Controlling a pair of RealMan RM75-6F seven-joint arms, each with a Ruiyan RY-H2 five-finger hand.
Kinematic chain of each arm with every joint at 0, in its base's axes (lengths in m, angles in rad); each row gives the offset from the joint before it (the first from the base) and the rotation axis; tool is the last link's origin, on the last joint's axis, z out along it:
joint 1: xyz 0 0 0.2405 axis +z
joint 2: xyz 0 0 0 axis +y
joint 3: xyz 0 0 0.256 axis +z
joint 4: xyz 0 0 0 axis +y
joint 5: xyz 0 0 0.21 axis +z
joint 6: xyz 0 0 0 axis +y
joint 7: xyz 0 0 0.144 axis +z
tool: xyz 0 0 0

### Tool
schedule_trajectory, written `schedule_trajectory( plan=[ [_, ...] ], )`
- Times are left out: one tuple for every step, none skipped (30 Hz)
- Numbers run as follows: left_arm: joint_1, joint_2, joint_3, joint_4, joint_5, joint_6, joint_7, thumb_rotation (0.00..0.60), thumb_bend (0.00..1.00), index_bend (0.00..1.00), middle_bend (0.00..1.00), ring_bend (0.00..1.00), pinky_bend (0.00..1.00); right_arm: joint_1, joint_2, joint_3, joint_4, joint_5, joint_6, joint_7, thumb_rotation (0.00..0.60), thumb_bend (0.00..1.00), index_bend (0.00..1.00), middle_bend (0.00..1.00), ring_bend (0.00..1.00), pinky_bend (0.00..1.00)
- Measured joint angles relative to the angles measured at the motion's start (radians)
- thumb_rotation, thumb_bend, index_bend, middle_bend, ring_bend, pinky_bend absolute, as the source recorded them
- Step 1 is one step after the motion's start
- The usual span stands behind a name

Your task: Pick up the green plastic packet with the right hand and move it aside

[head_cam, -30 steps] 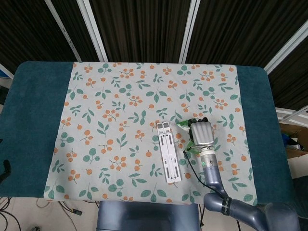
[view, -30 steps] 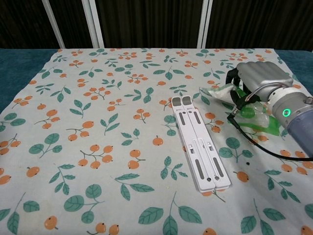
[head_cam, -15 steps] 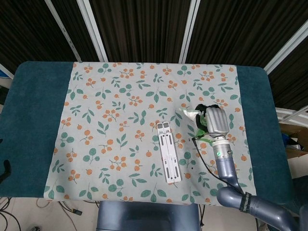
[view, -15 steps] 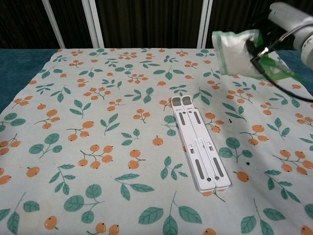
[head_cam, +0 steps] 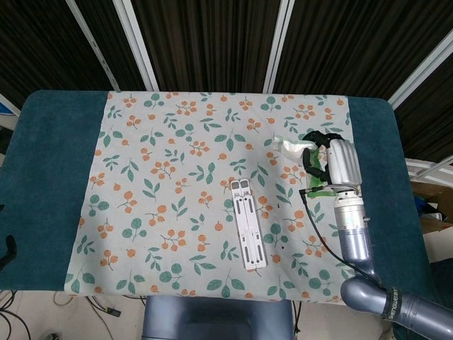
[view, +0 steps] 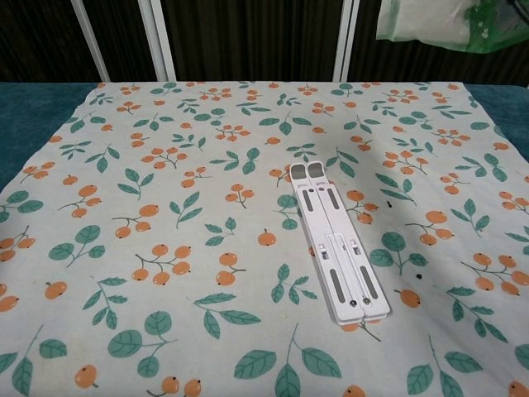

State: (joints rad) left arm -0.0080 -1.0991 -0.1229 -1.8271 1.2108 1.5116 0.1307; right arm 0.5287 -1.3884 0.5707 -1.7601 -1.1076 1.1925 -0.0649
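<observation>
Head view: right hand (head_cam: 338, 164) grips green packet (head_cam: 294, 149), pointing left.

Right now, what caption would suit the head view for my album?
Right hand holds green plastic packet lifted over floral cloth, white folding stand lying nearby.

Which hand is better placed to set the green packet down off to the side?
The right. The right hand already grips the packet, lifted above the cloth near its right edge, away from the white stand. The left hand's fingertips show at the head view's left edge.
</observation>
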Motion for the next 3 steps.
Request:
schedule_trajectory(
  plan=[
    [0.0, 0.0, 0.0, 0.0, 0.0, 0.0, -0.001, 0.6, 0.55, 0.15, 0.0, 0.0, 0.0, -0.006, 0.014, 0.006, -0.019, 0.0, -0.002, 0.029, 0.6, 0.59, 0.63, 0.58, 0.54, 0.35],
    [0.0, 0.0, 0.0, 0.0, 0.001, 0.0, -0.001, 0.6, 0.55, 0.15, 0.0, 0.0, 0.0, -0.01, 0.024, 0.011, -0.033, 0.0, -0.004, 0.052, 0.6, 0.59, 0.63, 0.58, 0.54, 0.35],
    [0.0, 0.0, 0.0, 0.0, 0.001, 0.0, -0.001, 0.6, 0.55, 0.15, 0.0, 0.0, 0.0, -0.015, 0.035, 0.015, -0.046, 0.0, -0.006, 0.077, 0.6, 0.59, 0.63, 0.58, 0.54, 0.35]
  ],
)
